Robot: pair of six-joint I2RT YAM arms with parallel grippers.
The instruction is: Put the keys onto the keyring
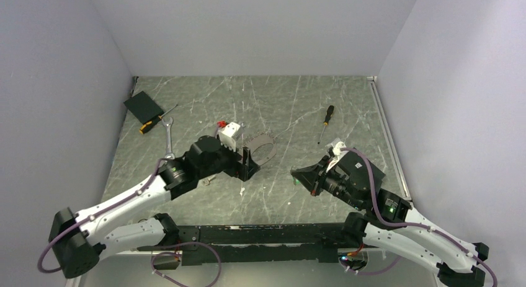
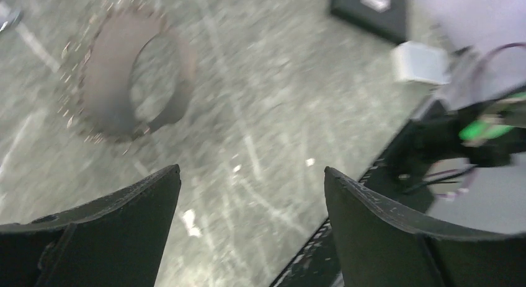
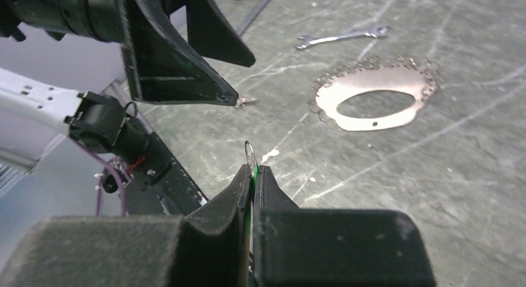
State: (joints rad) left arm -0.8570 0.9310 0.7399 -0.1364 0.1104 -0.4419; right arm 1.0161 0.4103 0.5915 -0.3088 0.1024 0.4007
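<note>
The keyring (image 1: 263,147), a dull grey beaded loop, lies flat mid-table; it also shows as the keyring (image 3: 372,101) and, blurred, as the keyring (image 2: 130,76). My left gripper (image 1: 248,164) hangs just to its near-left, jaws wide open and nothing between them (image 2: 251,175). A tiny silvery key (image 3: 245,101) lies on the table to the left of my left fingertips. My right gripper (image 1: 301,174) sits to the keyring's right, shut (image 3: 254,169) on the green-headed key, whose thin wire loop (image 3: 250,152) pokes out past the fingertips.
A small open-ended wrench (image 3: 341,37) lies beyond the keyring. A longer wrench (image 1: 169,135), a yellow-handled screwdriver (image 1: 152,123) and a black pad (image 1: 143,105) are at the far left. A black-and-orange screwdriver (image 1: 327,119) lies at the far right. Walls enclose three sides.
</note>
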